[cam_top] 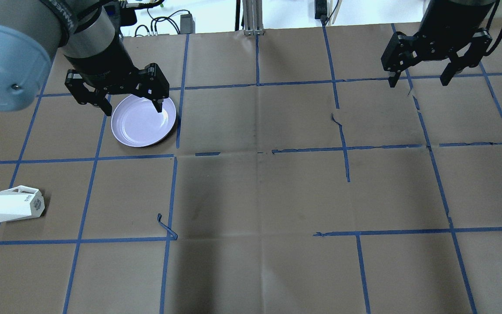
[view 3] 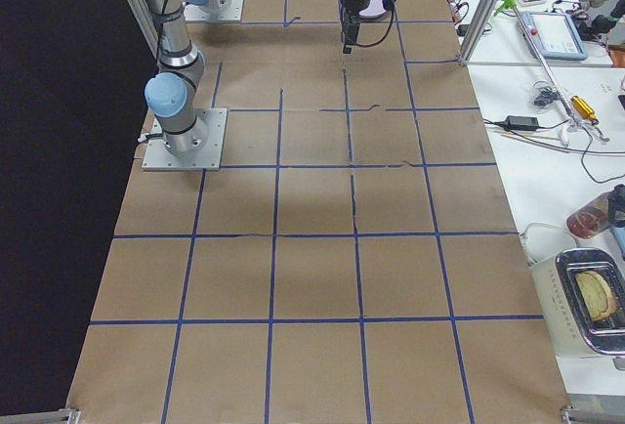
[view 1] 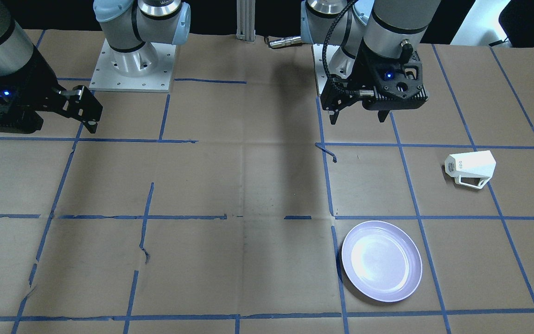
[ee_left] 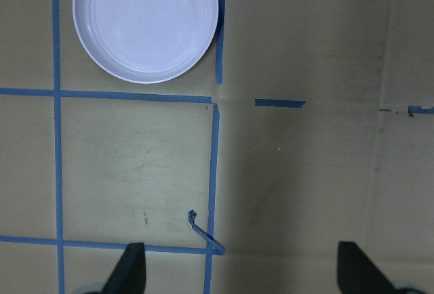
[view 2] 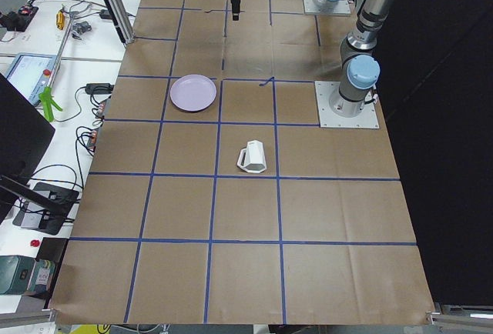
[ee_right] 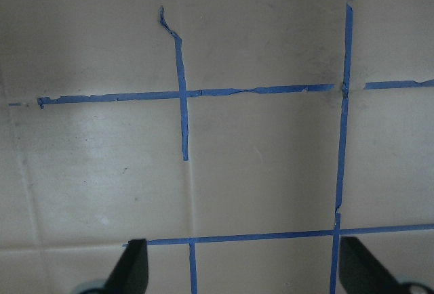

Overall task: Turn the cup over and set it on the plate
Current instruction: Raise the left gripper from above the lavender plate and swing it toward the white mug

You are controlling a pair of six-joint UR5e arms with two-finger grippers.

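The white faceted cup (view 1: 471,168) lies on its side on the table, its marked base turned toward the table's middle and its handle toward the far side; it also shows in the overhead view (cam_top: 15,205) and the left view (view 2: 253,157). The lavender plate (view 1: 381,261) (cam_top: 143,126) (ee_left: 146,23) sits empty, about one grid square from the cup. My left gripper (view 1: 357,118) (cam_top: 133,109) (ee_left: 242,270) hangs open and empty, high over the table near the plate. My right gripper (cam_top: 418,82) (ee_right: 241,270) is open and empty above the far right of the table.
The table is covered in brown paper with a blue tape grid. The arms' base plates (view 1: 132,62) stand at the robot's edge. A loose curl of tape (cam_top: 167,227) sticks up near the middle left. Benches with cables and devices (view 2: 46,80) run along the far side.
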